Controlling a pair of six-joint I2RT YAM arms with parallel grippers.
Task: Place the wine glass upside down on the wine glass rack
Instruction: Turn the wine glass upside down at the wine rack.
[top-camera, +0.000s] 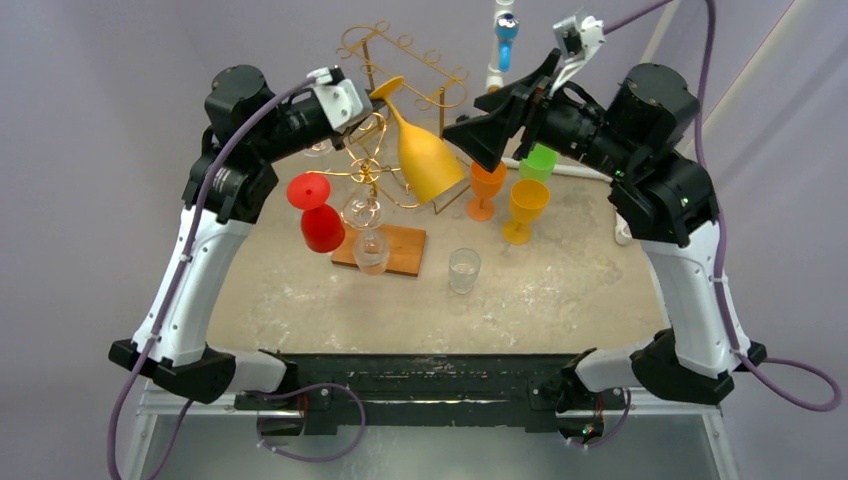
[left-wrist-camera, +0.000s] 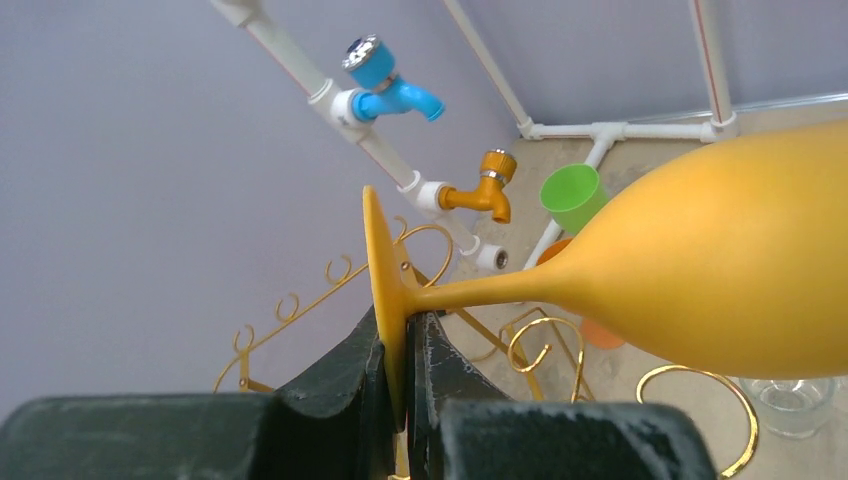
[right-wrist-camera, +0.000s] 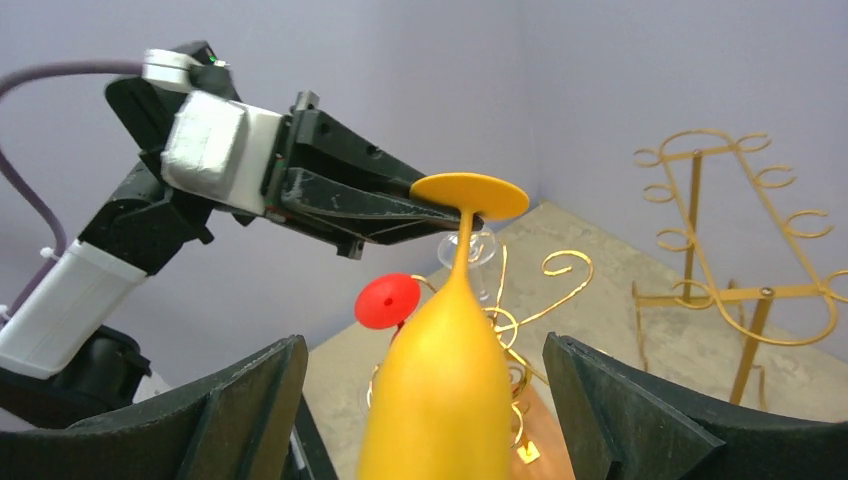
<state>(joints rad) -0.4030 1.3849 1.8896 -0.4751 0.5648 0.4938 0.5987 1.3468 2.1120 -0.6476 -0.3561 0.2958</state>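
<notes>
wine glass (top-camera: 428, 160) hung tilted foot-up, upper centre of top view, beside rack (top-camera: 405, 60) | left gripper (left-wrist-camera: 403, 350) pinched its foot | right gripper (right-wrist-camera: 423, 350) gaped empty either side of bowl | judged light, stiff, slick: grip foot rim

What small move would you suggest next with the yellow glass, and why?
Probably bring the open right gripper in to grasp the bowl: the left gripper pinches the foot of the yellow glass, bowl hanging down, so it seems free to grasp.

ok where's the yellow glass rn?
Top view, centre back: the yellow wine glass is airborne, foot up, foot pinched in the left tool, bowl beside the open right tool.
</notes>
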